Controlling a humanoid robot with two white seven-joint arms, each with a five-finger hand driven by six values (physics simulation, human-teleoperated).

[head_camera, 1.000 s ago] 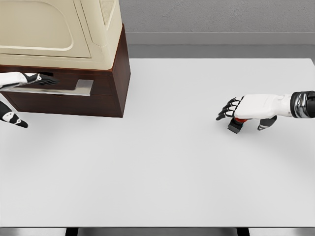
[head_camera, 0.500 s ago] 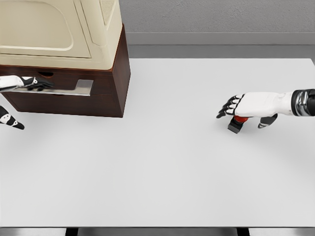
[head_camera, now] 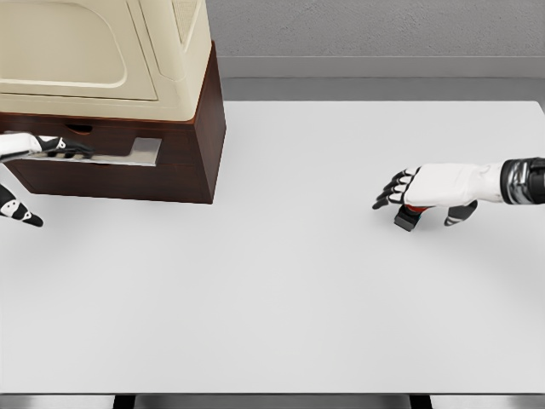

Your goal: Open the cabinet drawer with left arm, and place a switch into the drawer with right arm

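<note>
1. The right robot hand (head_camera: 423,189) lies palm down over the switch (head_camera: 410,215), fingers (head_camera: 388,192) stretched toward the left and only loosely bent. Whether it truly grips the switch cannot be told — the palm hides the contact, and only a red patch and a dark block show beneath it.
2. The switch sits on the tabletop (head_camera: 281,281), right of centre, well apart from the cabinet (head_camera: 170,162).
3. The left robot hand (head_camera: 53,146) is cut off by the picture's left edge; its dark fingers rest on the silver handle of the drawer (head_camera: 128,153), seemingly hooked there, though the grip is too small to read. A second white-and-black part of that arm (head_camera: 15,207) shows lower at the edge.
4. The drawer is shut, flush with the dark wood cabinet, and a cream appliance (head_camera: 102,51) sits on top, cropped by the frame.
5. Compared with half a second ago, the right robot hand has sunk slightly onto the switch — the left has barely moved.
</note>
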